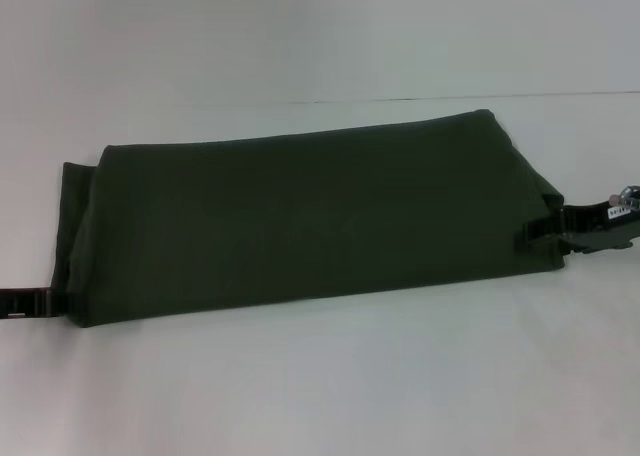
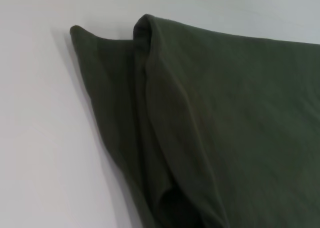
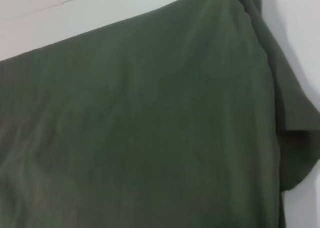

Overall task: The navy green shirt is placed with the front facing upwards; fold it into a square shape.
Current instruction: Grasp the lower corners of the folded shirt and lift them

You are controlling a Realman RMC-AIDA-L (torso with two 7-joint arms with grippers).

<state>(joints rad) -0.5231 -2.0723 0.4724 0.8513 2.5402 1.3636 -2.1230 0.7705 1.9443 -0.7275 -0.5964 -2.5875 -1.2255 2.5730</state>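
Bare white table lay nearest. Navy green shirt folded lengthwise; left gripper and right gripper at its ends, left nearly closed, right wide open. Recommended keeping both ends level.

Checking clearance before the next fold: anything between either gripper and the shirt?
Nothing visible. The navy green shirt lies as a long folded band on the white table. The left gripper sits at its left end, the right gripper at its right end, both right at the cloth.

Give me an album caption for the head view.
Navy green shirt folded into a long band on a white table, left gripper and right gripper at its ends.
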